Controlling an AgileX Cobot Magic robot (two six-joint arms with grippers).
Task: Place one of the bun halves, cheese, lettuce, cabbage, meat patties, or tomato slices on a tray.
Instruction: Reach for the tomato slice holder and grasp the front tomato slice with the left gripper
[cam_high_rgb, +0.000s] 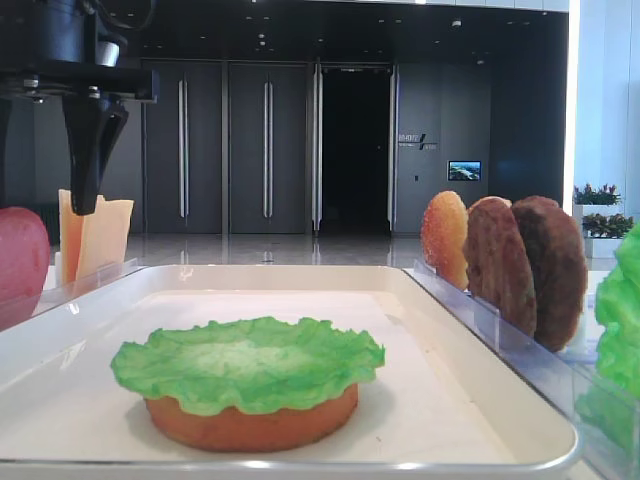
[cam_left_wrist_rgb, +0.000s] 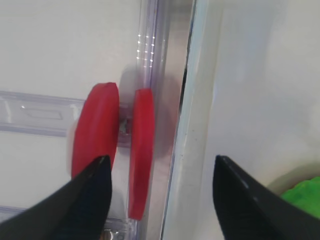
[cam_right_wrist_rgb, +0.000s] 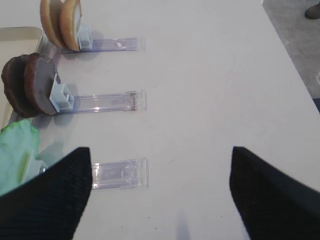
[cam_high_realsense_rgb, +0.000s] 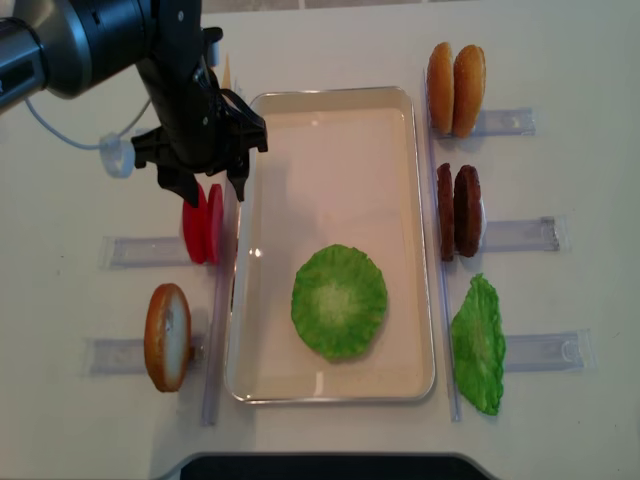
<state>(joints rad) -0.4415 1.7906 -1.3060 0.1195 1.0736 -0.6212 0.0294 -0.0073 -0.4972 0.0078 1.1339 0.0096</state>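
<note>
1. Tomato slices (cam_high_realsense_rgb: 202, 236), two of them, were seen standing on edge in a clear rack (cam_high_realsense_rgb: 140, 250) just outside the left rim of the tray (cam_high_realsense_rgb: 420, 240).
2. The left gripper (cam_high_realsense_rgb: 205, 185) was held above them with its jaws partly open and nothing between them.
3. In the left wrist view the slices (cam_left_wrist_rgb: 142, 150) lay just ahead of the fingertips (cam_left_wrist_rgb: 95, 175); the slice nearer the tray fell inside the gap, while the outer one (cam_left_wrist_rgb: 95, 130) was lined up with the left finger.
4. Their flat faces were turned sideways, toward the fingers, so a straight descent was judged to suit a pinch across one slice's thickness.
5. The right gripper (cam_right_wrist_rgb: 160, 200) was parked over bare table, jaws apart, well away; the left arm was clearly nearer.
6. On the tray, lettuce (cam_high_realsense_rgb: 338, 300) was already laid over a bun half (cam_high_rgb: 250, 420).
</note>
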